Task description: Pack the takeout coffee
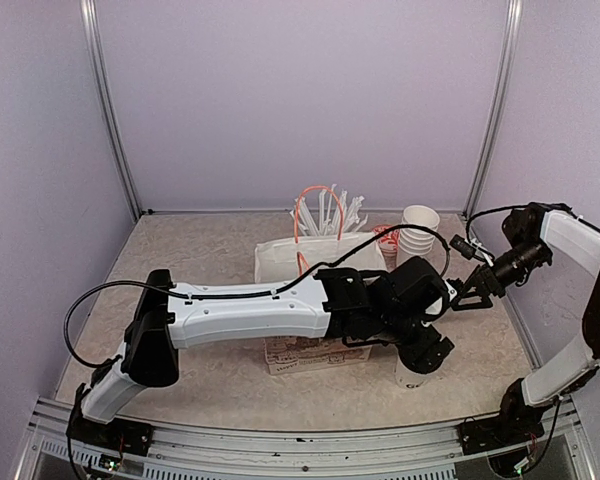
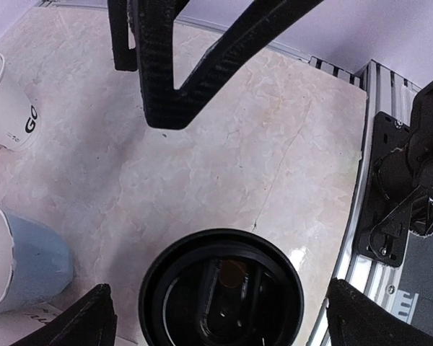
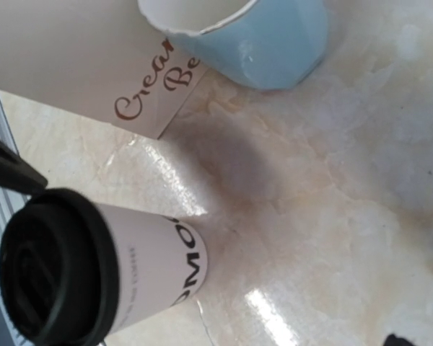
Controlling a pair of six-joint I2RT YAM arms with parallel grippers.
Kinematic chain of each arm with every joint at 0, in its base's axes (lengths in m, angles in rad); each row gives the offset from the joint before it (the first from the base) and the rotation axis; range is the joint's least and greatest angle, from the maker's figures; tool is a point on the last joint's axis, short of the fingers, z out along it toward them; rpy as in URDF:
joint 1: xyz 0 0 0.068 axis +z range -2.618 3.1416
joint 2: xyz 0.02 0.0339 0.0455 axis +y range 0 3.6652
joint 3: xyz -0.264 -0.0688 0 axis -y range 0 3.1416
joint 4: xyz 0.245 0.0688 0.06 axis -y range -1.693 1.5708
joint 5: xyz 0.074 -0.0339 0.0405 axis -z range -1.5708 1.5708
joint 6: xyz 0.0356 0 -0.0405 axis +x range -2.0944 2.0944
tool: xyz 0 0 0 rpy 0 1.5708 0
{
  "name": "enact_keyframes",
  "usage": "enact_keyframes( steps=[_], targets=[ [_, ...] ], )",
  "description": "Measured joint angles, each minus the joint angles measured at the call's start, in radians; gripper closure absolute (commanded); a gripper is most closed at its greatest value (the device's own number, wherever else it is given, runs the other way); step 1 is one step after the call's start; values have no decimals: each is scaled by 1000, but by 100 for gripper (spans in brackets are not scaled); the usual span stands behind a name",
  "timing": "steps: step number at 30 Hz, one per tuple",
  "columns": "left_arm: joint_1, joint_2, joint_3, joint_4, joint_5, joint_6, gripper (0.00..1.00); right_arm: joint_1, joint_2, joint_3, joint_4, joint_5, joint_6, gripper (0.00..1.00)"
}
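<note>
Two pincers, top view: the left pincer is spread wide straight above the first coffee cup and grips nothing; the right pincer is near its right side, equally wide and empty.
Bag, top view: a white carrier bag lies beyond and left of the left pincer.
Left wrist view: the black lid sits centred under the pincer, between the fingers, untouched. A stack of paper cups is ahead-left, and a blue mug is near the left-hand finger.
Right wrist view: a lidded cup stands below-left of the pincer; which one is unclear.
Risk: an off-centre descent could clip the lid and tip the cup, a hard squeeze could crush the paper, and the finger may nudge the mug.
</note>
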Motion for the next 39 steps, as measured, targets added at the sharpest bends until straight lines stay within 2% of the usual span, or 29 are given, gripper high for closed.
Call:
enact_keyframes(
  steps=[17,23,27,34,39],
  targets=[
    [10,40,4,-25,-4,2,1,0,0,-12,1,0,0,0],
    [11,47,11,-26,0,1,15,0,0,-19,3,0,0,1],
    [10,47,14,-32,5,4,20,0,0,-19,3,0,0,1],
    [-12,7,6,-76,21,29,23,0,0,-19,3,0,0,1],
    [-76,-120,-110,-111,22,37,24,0,0,-19,3,1,3,1]
  ],
)
